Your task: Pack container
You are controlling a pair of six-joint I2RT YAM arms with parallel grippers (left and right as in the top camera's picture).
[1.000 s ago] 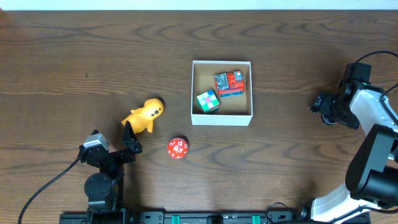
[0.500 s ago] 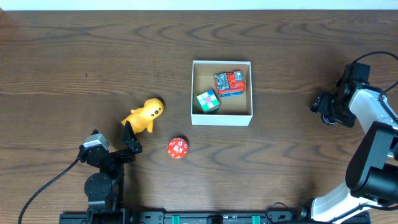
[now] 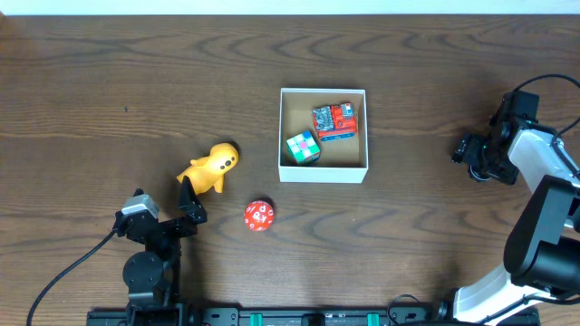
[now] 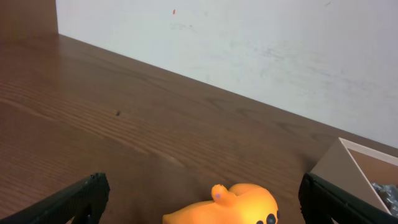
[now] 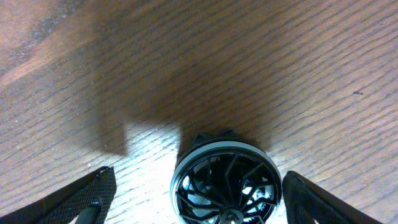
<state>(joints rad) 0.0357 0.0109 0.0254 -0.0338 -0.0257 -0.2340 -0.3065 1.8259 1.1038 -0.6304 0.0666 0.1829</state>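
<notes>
The container, a square white-walled box with a tan floor, sits mid-table and holds a multicoloured cube and a red-and-blue toy. Left of it lie a yellow duck-like toy and a red die. My left gripper stands open just below the yellow toy, which shows between its fingertips without touching them; the container's corner is at the right. My right gripper is open at the far right, its fingers straddling a black spoked wheel-like toy with a gap on the left side only.
Dark wood tabletop all round. A pale wall rises behind the table's far edge. The left arm's base and cable sit at the front left, and the right arm's white links fill the right edge.
</notes>
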